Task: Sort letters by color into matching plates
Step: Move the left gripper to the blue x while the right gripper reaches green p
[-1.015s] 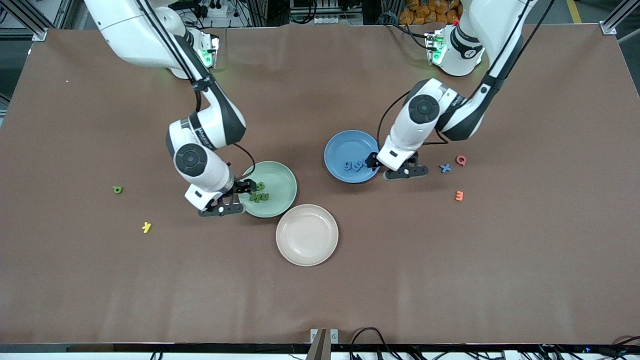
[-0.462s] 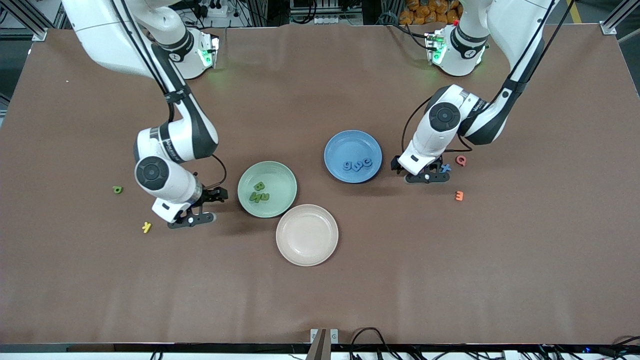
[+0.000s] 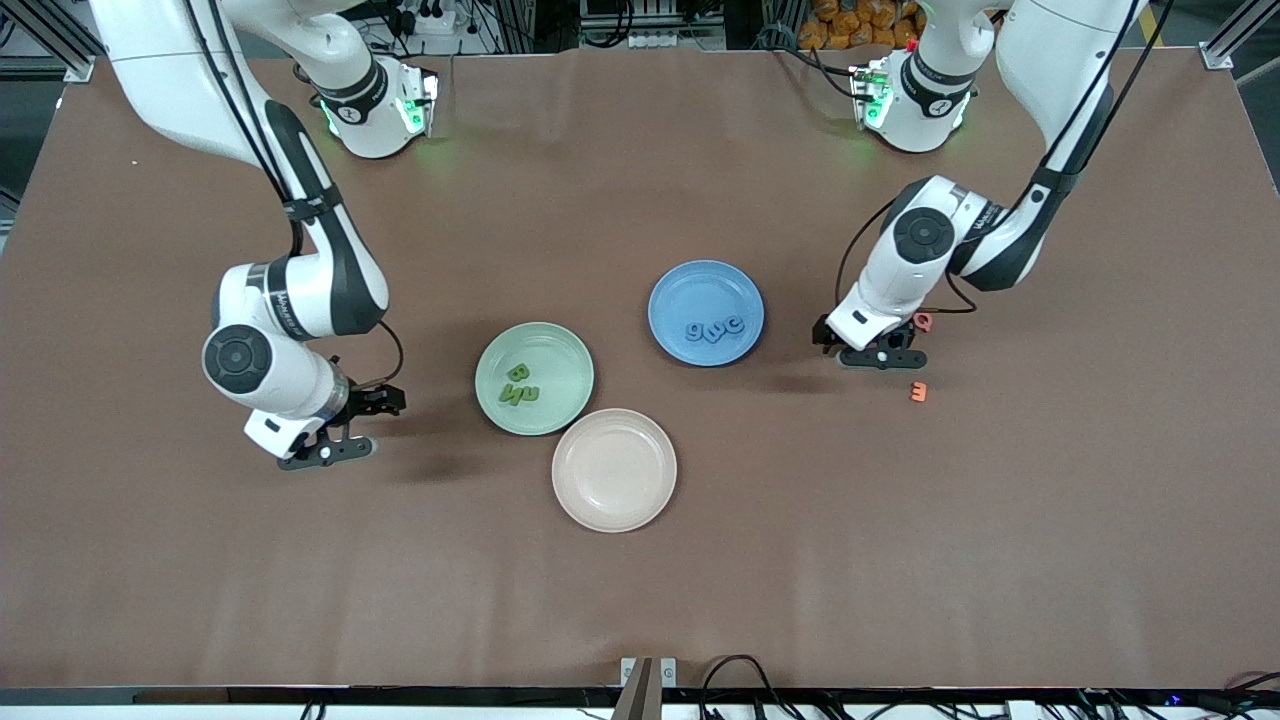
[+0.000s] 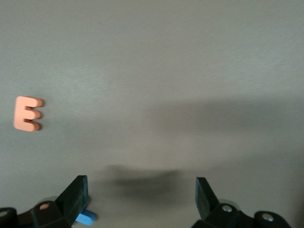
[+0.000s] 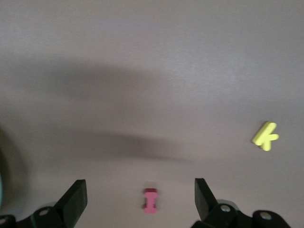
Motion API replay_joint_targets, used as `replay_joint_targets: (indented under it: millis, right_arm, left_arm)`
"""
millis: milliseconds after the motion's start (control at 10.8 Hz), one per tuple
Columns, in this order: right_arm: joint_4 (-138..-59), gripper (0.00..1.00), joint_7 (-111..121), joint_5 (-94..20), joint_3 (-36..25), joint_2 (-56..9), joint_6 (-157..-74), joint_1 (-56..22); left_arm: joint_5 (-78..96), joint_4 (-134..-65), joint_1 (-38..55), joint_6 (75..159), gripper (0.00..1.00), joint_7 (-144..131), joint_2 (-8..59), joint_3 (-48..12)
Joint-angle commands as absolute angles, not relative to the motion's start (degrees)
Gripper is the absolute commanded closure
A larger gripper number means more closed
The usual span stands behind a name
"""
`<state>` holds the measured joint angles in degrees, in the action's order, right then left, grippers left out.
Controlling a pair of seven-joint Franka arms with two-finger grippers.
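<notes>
The right arm reaches down from its base, elbow bent, its wrist angled toward the front camera; the right gripper [image 3: 345, 425] hangs low above the table with fingers spread wide, holding nothing. The left arm folds sharply at the elbow; the left gripper [image 3: 868, 347] hangs low, fingers likewise apart and empty.

The front view looks down from high across the surface [image 3: 640, 600] toward both arm bases, taking in the whole scene. The left wrist view looks closely down past the left pincer [image 4: 141, 197] at bare surface and an orange E [image 4: 27, 113], shared with the front view [image 3: 918, 392]. The right wrist view, equally close, shows a yellow K [image 5: 265, 135], apparently hidden in the front view.
</notes>
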<state>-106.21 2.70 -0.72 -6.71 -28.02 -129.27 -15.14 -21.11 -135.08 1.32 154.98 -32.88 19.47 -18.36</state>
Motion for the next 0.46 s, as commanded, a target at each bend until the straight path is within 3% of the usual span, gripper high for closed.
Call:
replay_joint_targets:
  millis: [0, 369]
  right_arm:
    - [-106.61, 0.0, 6.84, -0.26, -7.12, -26.46, -129.29, -12.05]
    - [-106.96, 0.0, 12.39, -0.35, -7.12, -25.31, -129.46, -7.04]
  left_arm:
    - [-22.5, -139.3, 0.97, 159.08, 0.0, -29.71, 17.14, -16.09]
    - [-22.59, -142.2, 0.97, 159.69, 0.0, -27.17, 15.12, -14.33]
